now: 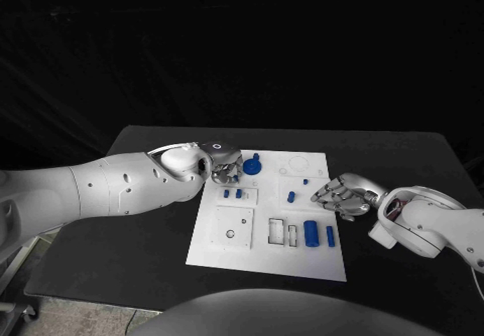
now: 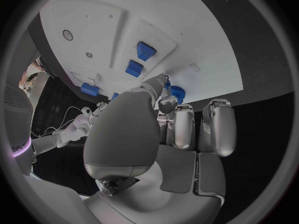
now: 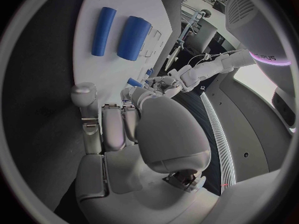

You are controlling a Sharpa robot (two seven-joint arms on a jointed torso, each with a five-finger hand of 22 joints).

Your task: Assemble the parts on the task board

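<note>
One white task board (image 1: 217,255) is lying on one black bench (image 1: 111,259).

Two blue round bars are lying side by side on the board: one fat bar (image 1: 312,234) and one thin bar (image 1: 330,236).

Two small blue blocks (image 1: 227,193) (image 1: 239,194) are sitting next to each other near the middle.

One small blue peg (image 1: 292,197) is standing alone, and one more tiny blue piece (image 1: 305,182) is sitting just past it.

One blue gear (image 1: 252,166) is sitting at the far end of the board.

That is making nine blue parts that can be counted, with one at the left hand's fingers and a small one just past the gear.

Two silver hands are reaching over the board: one left hand (image 1: 224,166) and one right hand (image 1: 341,196).
</note>
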